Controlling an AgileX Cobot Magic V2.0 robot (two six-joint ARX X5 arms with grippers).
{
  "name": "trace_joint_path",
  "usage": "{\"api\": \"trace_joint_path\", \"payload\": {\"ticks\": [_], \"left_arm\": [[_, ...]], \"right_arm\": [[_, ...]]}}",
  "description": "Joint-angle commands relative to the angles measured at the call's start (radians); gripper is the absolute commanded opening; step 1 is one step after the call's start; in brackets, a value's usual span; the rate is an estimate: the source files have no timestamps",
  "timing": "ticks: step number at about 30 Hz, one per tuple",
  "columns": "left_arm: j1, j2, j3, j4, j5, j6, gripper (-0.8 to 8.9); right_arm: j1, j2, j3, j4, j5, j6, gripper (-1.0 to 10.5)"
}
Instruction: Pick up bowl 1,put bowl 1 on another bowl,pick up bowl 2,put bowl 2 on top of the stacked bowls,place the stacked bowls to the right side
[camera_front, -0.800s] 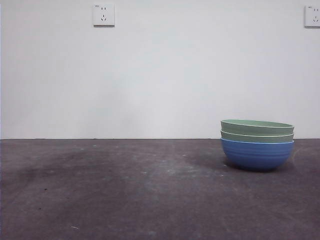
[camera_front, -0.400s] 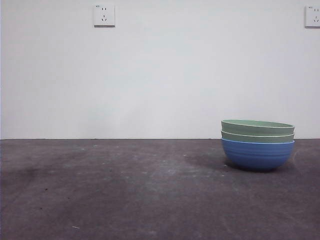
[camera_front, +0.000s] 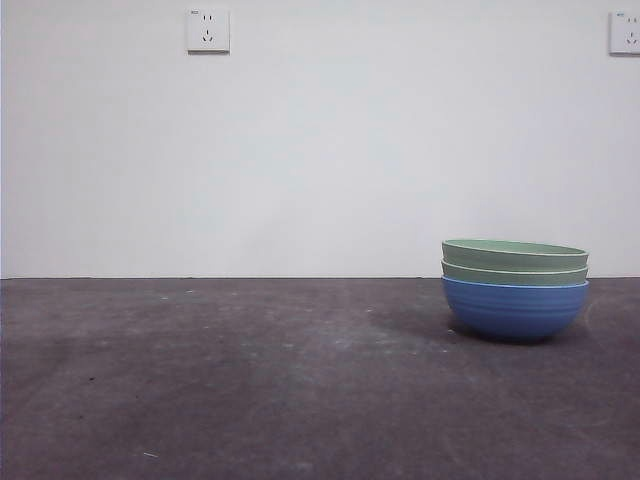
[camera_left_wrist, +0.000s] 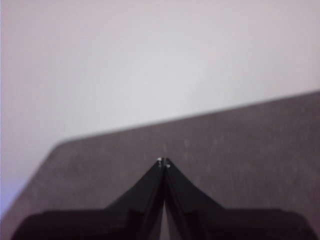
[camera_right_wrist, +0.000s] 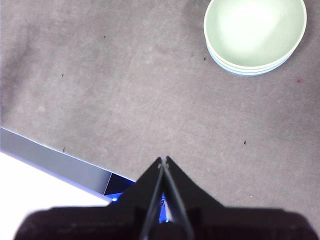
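The stacked bowls stand on the right of the dark table: a blue ribbed bowl (camera_front: 515, 308) at the bottom, with two pale green bowls (camera_front: 514, 253) nested in it. From above, the top green bowl (camera_right_wrist: 255, 31) shows in the right wrist view, well away from my right gripper (camera_right_wrist: 163, 160), which is shut and holds nothing. My left gripper (camera_left_wrist: 163, 161) is shut too, high up and well away from the wall. Neither arm appears in the front view.
The grey table top (camera_front: 250, 380) runs to a white wall with two sockets (camera_front: 208, 30). The table's edge (camera_right_wrist: 55, 160) shows in the right wrist view, close to the right gripper.
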Motion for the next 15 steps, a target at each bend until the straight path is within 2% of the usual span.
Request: {"api": "trace_joint_path", "payload": {"ticks": [1,8,15], "left_arm": [[0.012,-0.049,-0.097,0.034,-0.019,-0.043,-0.03],[0.016,-0.132,-0.254,0.048,-0.018,-0.069,-0.03],[0.016,-0.175,-0.323,0.012,-0.017,-0.095,-0.03]], "right_arm": [[0.000,-0.002,-0.006,-0.015,0.003,0.009,0.0],[0.000,-0.002,-0.006,-0.015,0.002,0.009,0.0],[0.000,-0.002,-0.006,-0.015,0.003,0.009,0.0]]}}
